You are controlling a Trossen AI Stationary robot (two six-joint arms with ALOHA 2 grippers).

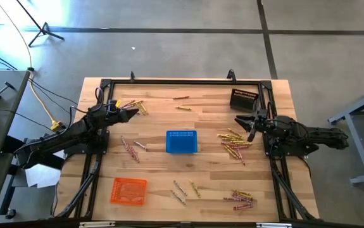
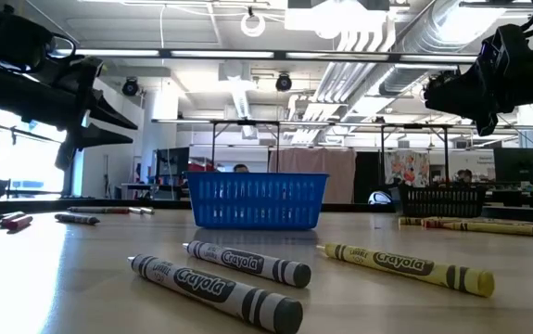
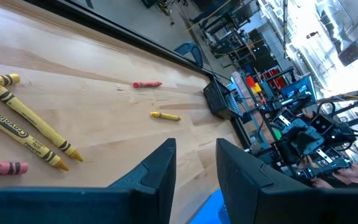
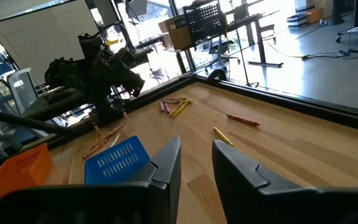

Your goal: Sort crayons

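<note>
1. Nearest the low camera, three crayons lie flat on the wooden surface [image 1: 200,209]. Two grey crayons [image 2: 218,291] lie side by side; a yellow crayon [image 2: 405,267] lies just beside them. Each wrapper reads "Crayola".
2. An orange basket [image 1: 129,190] stands at the near left corner of the surface. A red and yellow cluster [image 1: 240,199] lies at the near right.
3. A blue basket [image 1: 182,142] stands at the centre of the surface, clear of both arms.
4. A small pink group [image 1: 131,149] lies left of the blue basket. A yellow heap [image 1: 233,144] lies right of it.
5. The left gripper [image 1: 133,113] hangs above the left half of the surface, with nothing held. Its fingers [image 3: 160,168] stand a little apart, with a clear gap between them.
6. Yellow crayons near the left gripper [image 3: 23,127] lie just beside it; their wrappers read "Crayola".
7. The right gripper [image 1: 240,121] hangs above the right half of the surface, over the yellow heap, with nothing held. Its fingers [image 4: 166,163] stand a little apart.
8. A single red crayon [image 1: 181,98] and a single yellow crayon [image 1: 183,108] lie near the far edge, between the two arms.
9. A dark mesh basket [image 1: 244,99] stands at the far right corner.
</note>
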